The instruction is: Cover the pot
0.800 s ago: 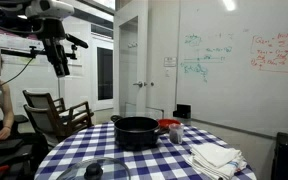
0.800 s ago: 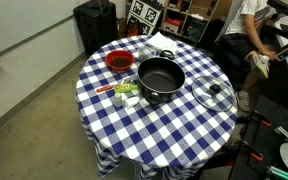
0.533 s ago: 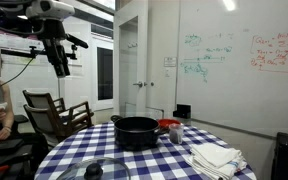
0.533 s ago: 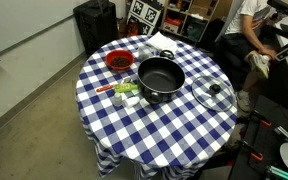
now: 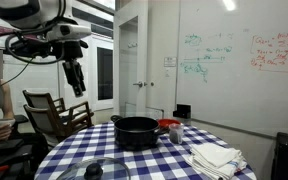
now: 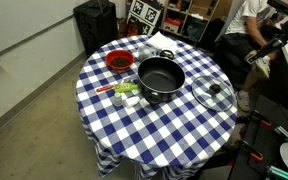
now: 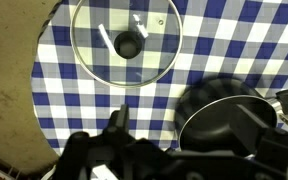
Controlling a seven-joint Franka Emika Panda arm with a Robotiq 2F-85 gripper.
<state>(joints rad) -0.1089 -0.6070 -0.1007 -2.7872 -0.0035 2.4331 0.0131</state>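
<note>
- Claw [image 5: 76, 80]: hangs high in the air off to one side of the surface, well apart from everything on it. In that exterior view it is too dark and small for you to read the jaws. In the wrist view one finger [image 7: 119, 120] stands well off centre, while its mate is lost against the black housing and the pot. The jaws read as parted, with nothing held between them.
- Pot [image 6: 160, 80]: black, wide and low, upright near the middle of the surface, uncovered. In the wrist view the claw housing cuts off its lower part.
- Glass lid [image 6: 214, 94]: lies flat on the surface beside the pot, not touching it, knob up. The wrist view shows you all but its top edge.
- Surface [image 6: 184, 130]: round, under a blue-and-white checked cloth.
- Red container [image 6: 119, 62]: across the pot from the lid. It holds a pile of something dark.
- Cups [image 6: 124, 92]: small items just beside the pot, too small to tell apart.
- White cloth [image 5: 216, 157]: folded pile near the surface's edge.
- Person [image 6: 246, 18]: seated near the surface, cut off by the frame edge.
- Chair [image 5: 54, 112]: below the claw, beyond the surface.
- Whiteboard [image 5: 244, 60]: its writing is too small for you to read.
</note>
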